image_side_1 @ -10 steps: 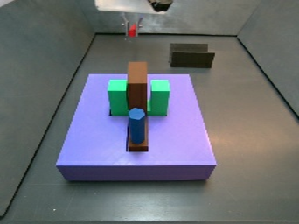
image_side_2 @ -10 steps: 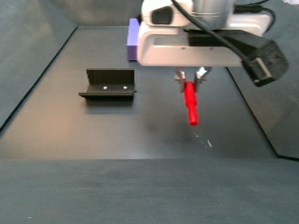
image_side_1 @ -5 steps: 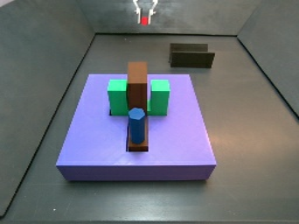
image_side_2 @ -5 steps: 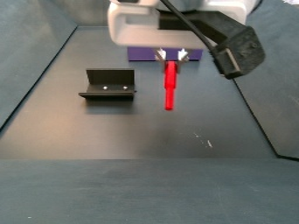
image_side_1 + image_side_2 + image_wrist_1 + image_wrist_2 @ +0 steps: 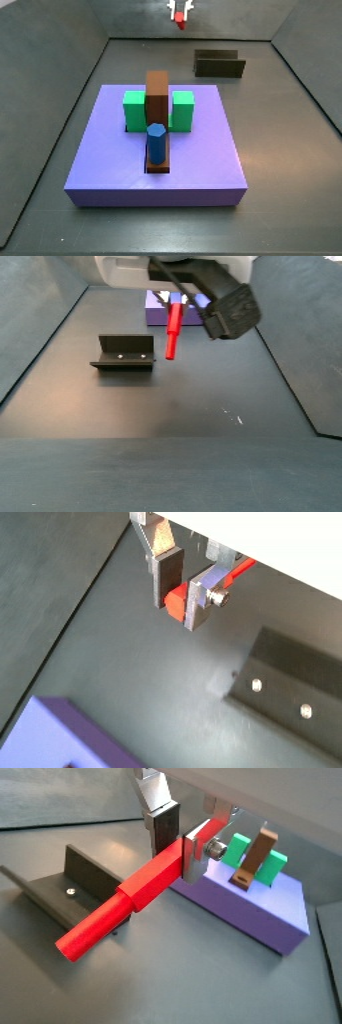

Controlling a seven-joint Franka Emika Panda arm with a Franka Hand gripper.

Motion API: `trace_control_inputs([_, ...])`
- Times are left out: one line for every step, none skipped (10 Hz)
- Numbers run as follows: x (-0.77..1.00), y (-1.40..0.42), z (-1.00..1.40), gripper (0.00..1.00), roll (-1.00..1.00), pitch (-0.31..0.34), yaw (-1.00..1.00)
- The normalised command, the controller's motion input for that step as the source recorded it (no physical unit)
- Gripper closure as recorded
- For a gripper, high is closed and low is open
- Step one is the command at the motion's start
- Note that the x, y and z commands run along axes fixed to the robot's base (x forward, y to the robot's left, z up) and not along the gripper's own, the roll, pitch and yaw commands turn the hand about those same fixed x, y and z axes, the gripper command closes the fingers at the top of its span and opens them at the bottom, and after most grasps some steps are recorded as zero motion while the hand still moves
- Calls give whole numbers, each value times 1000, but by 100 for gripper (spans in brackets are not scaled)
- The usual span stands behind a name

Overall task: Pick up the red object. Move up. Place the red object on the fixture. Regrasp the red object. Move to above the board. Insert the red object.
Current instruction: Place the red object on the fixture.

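Dark grey floor (image 5: 281, 180), walled bin. Board (image 5: 201, 160) biggest, lies flat near middle; carries green block (image 5: 181, 108), brown upright bar (image 5: 158, 92), blue hexagonal peg (image 5: 156, 143) standing in front of bar. Fixture (image 5: 123, 353) apart from board, notch empty, ready to receive peg for regrasp. Gripper (image 5: 177, 840) high above floor, near fixture, fingers (image 5: 166, 567) clamped on red object (image 5: 123, 905) at one end; long free end hangs below, clear of floor. Placing on fixture judged next step.
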Motion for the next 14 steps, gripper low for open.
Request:
trace_control_inputs([1000, -231, 11, 100, -537, 137, -23])
trace_control_inputs([1000, -229, 54, 100, -574, 140, -49])
trace_control_inputs([949, -191, 134, 100, -683, 117, -154])
trace_control_inputs([969, -194, 120, 100, -666, 120, -134])
trace_control_inputs([960, -186, 74, 100, -611, 140, -126])
trace_control_inputs([3, -17, 0, 100, 14, 43, 54])
trace_control_inputs([51, -206, -37, 100, 6, 0, 0])
trace_control_inputs([980, -186, -77, 100, 0, 0, 0])
trace_control_inputs([1000, -191, -66, 100, -97, 0, 0])
trace_control_inputs([1000, -209, -66, 100, -131, 0, 0])
trace_control_inputs([1000, -209, -69, 100, -120, 0, 0])
trace_control_inputs([1000, -180, -80, 100, -117, 0, 0])
trace_control_inputs([1000, -146, -111, 100, -140, 0, 0])
trace_control_inputs([1000, -69, -189, 100, -160, 0, 0])
